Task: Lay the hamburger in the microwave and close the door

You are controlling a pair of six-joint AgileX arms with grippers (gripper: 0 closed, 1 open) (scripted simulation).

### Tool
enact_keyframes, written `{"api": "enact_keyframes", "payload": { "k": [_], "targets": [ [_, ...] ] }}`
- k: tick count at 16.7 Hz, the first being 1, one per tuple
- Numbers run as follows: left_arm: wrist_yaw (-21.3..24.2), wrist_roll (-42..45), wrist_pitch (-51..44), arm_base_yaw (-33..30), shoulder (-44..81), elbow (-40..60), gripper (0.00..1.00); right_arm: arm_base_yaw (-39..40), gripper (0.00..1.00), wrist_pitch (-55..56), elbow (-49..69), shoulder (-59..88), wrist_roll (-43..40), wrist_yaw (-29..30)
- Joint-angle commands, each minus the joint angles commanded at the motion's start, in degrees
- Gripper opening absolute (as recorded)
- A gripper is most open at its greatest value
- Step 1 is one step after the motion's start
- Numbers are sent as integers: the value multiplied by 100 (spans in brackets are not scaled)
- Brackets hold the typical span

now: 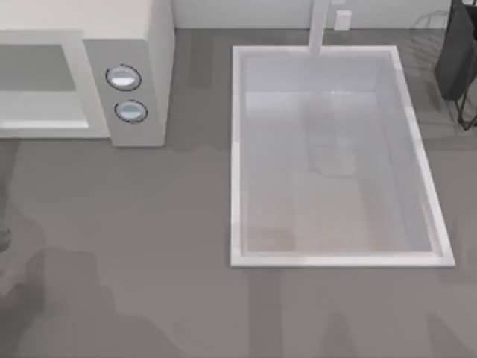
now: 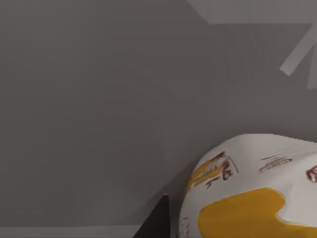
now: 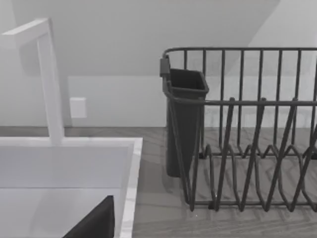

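Note:
The off-white microwave (image 1: 153,45) stands at the table's back left, its grey control panel (image 1: 128,93) carrying two round silvery knobs. Left of the panel a white frame (image 1: 45,128) surrounds a grey inside with a pale floor; I cannot tell whether the door covers it. In the left wrist view a rounded white lump with yellow patches and red-brown print, the hamburger (image 2: 257,193) by its look, lies close on the grey table. A dark part of my left gripper (image 2: 154,220) shows beside it. A dark part of my right gripper (image 3: 94,222) hangs over the sink's edge.
A big white sink (image 1: 237,149) fills the table's middle right, its white faucet (image 1: 319,26) at the back. A dark wire dish rack (image 3: 247,148) with a dark cup (image 3: 184,119) stands at the back right, beside the sink. Grey table runs along the front.

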Motion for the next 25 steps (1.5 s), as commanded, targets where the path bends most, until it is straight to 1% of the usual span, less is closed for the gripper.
{"api": "enact_keyframes", "payload": {
  "k": [1, 2, 4, 6, 11, 14, 20, 22, 25],
  "targets": [
    [0, 0, 0, 0, 0, 0, 0, 0, 100, 0, 0, 0, 0, 0],
    [116, -85, -537, 3, -394, 200, 0, 0, 100, 0, 0, 0, 0, 0],
    [116, -84, -630, 9, -421, 273, 0, 0, 100, 0, 0, 0, 0, 0],
    [116, -80, -965, 15, -534, 502, 0, 0, 100, 0, 0, 0, 0, 0],
    [116, -89, -2499, -7, -1067, 1351, 0, 0, 100, 0, 0, 0, 0, 0],
    [115, -118, -3001, -18, -1335, 1700, 0, 0, 100, 0, 0, 0, 0, 0],
    [120, -141, -2972, -9, -1317, 1723, 0, 0, 100, 0, 0, 0, 0, 0],
    [156, -287, -2673, -18, -1173, 1739, 0, 0, 100, 0, 0, 0, 0, 0],
    [255, -704, -1766, -45, -776, 1769, 0, 0, 100, 0, 0, 0, 0, 0]
  ]
}}
